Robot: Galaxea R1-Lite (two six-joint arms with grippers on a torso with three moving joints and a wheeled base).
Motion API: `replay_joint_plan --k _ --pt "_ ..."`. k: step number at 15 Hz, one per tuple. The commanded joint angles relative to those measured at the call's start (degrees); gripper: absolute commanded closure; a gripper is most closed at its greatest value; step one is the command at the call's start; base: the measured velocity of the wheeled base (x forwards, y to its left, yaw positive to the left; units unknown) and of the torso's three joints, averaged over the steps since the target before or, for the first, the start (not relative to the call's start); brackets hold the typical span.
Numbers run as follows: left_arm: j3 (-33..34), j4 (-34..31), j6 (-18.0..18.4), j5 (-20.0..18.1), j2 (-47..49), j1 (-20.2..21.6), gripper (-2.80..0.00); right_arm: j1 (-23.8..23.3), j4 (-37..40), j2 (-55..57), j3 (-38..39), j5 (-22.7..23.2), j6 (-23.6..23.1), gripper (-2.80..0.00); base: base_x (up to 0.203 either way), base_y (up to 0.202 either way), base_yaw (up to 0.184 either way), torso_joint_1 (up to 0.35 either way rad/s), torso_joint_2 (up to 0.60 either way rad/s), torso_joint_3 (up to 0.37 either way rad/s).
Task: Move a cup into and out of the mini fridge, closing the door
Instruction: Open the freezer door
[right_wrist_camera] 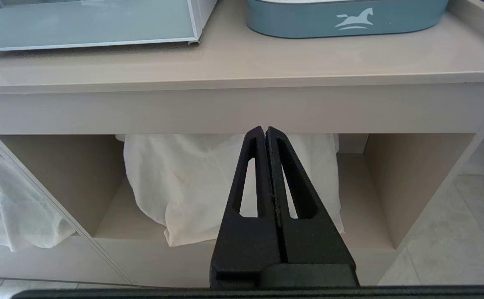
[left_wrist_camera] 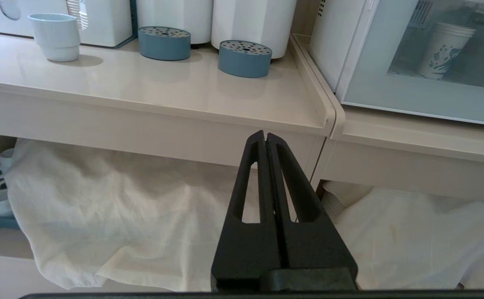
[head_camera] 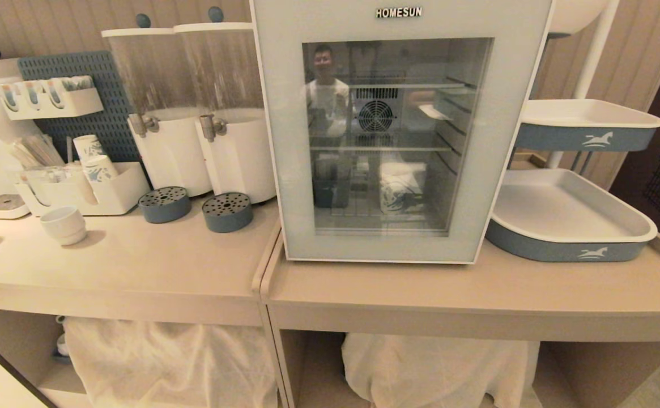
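Both grippers hang low in front of the counter, empty: left gripper [left_wrist_camera: 266,139] with fingers pressed together below the counter [left_wrist_camera: 150,95] edge, right gripper [right_wrist_camera: 265,133] likewise pinched flat under the fridge's counter, white cloth [right_wrist_camera: 192,182] beyond it. Up and ahead of the left gripper stands the fridge [head_camera: 397,136], door [head_camera: 284,141] closed. Cup [head_camera: 397,192] sits inside on the bottom shelf, seen through the glass. Well off to the left gripper's far side, a mug [head_camera: 64,224] rests on the counter.
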State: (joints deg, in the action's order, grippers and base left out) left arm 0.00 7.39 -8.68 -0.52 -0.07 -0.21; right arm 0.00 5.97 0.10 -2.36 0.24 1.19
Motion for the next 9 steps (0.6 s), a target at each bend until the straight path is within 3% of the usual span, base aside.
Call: replay_joint_plan --k 1,5,9 --pt "2.3 0.1 -0.1 0.0 -0.2 0.0 0.0 0.0 0.0 0.1 0.0 0.0 0.0 0.0 0.0 0.0 0.0 0.0 0.0 0.0" --pt "2.3 0.1 0.5 0.0 -0.2 0.0 0.0 0.0 0.0 0.1 0.0 0.0 0.0 0.0 0.0 0.0 0.0 0.0 0.0 0.0" --pt "2.3 0.1 0.1 0.0 -0.2 0.0 0.0 0.0 0.0 0.1 0.0 0.0 0.0 0.0 0.129 0.0 0.001 0.004 0.0 0.0"
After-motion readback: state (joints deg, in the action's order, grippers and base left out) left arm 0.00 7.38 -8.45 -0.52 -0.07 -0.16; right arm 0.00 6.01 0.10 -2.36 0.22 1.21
